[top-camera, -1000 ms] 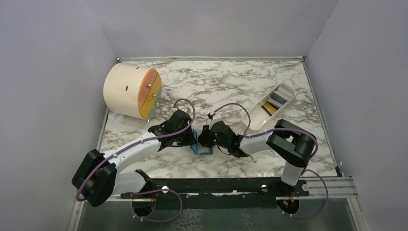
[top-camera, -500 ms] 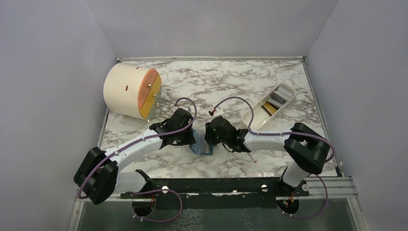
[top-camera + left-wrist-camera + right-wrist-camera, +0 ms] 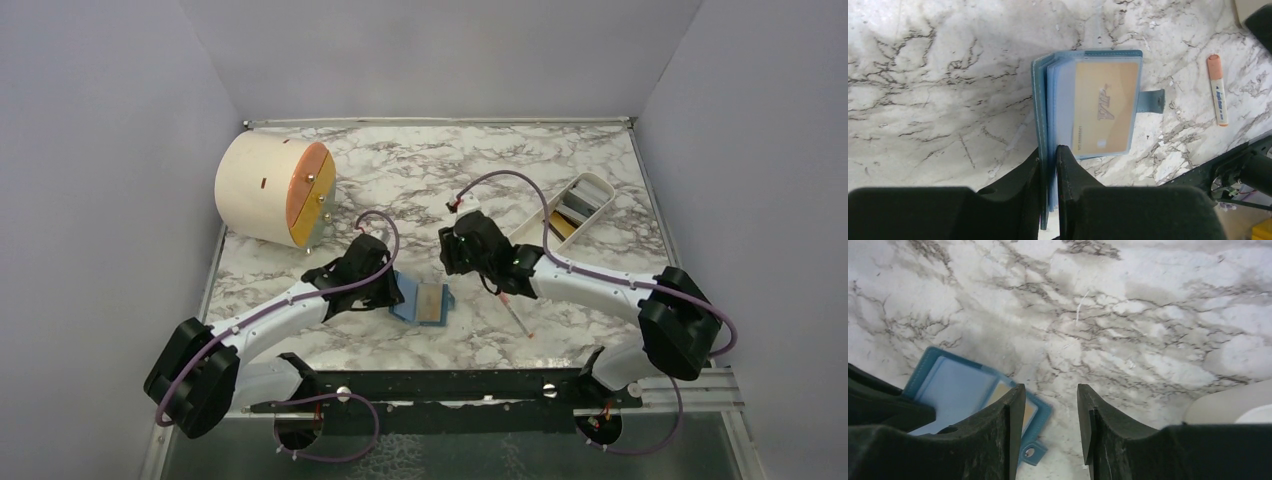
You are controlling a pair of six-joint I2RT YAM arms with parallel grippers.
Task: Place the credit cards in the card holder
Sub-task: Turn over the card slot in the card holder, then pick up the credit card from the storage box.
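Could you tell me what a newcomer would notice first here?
The teal card holder lies open mid-table, a gold card in its sleeve, the left gripper clamped on its edge. The right gripper hovers open beside it; a large cream drum lies on its side at far left.

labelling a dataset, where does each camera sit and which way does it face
Top external: above and behind the bases, looking down on the table; left arm and right arm show.
Left wrist: looks down past the left pincer, shut on the card holder.
Right wrist: looks down past the open right pincer.
Shared: the card holder.
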